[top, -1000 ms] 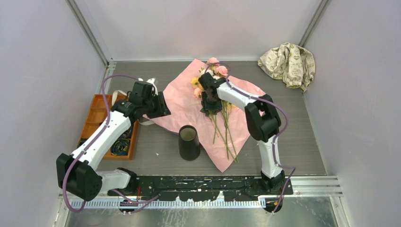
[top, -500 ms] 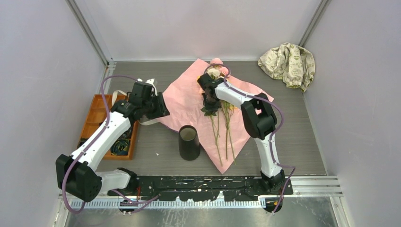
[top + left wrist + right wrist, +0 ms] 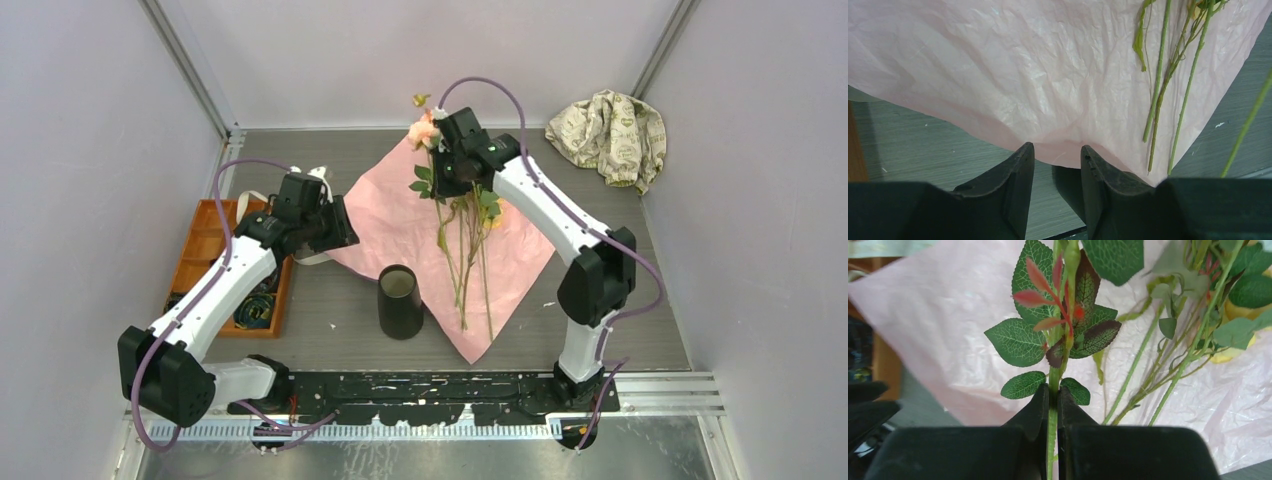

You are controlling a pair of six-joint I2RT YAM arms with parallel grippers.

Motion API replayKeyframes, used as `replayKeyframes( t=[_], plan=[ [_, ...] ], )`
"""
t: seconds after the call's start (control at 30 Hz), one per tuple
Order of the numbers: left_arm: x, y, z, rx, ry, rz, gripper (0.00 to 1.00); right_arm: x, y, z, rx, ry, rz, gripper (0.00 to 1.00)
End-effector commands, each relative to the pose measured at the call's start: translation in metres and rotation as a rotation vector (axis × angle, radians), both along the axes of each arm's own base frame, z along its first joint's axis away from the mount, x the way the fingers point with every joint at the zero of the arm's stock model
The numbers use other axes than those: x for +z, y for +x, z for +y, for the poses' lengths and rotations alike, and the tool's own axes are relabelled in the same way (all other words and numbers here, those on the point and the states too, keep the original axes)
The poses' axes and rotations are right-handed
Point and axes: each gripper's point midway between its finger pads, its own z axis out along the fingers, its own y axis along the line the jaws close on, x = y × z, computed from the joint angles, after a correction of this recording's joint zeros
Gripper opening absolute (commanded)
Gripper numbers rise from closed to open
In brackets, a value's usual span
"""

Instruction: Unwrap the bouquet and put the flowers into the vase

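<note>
While the left hand waits half-open at the left edge of the wrapping paper, the vase stands empty toward the table's near edge. The right hand has just clamped one stem, lifting the flowers near the back edge, so transfer can begin.

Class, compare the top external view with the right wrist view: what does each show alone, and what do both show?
Only top external: the patterned cloth and the held flower's pink bloom. Only right wrist: the right gripper shut on one green stem below veined leaves. Both: the pink wrapping paper and the other stems over it.
</note>
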Motion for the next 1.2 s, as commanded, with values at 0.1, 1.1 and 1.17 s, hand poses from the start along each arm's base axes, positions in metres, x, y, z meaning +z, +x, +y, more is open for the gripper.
replayKeyframes(
  t=[0.1,1.1,1.17],
  plan=[
    [0.014,0.002,-0.006,-0.007,-0.040,-0.048,0.40,0.096,-0.016,0.021,0.136,0.222,-0.192,0.01],
    [0.013,-0.005,0.001,0.014,-0.029,-0.060,0.40,0.332,-0.111,0.074,0.361,0.619,-0.945,0.01],
    [0.014,-0.005,0.004,0.018,-0.021,-0.066,0.40,0.335,-0.111,0.076,0.357,0.636,-0.954,0.01]
  ],
)
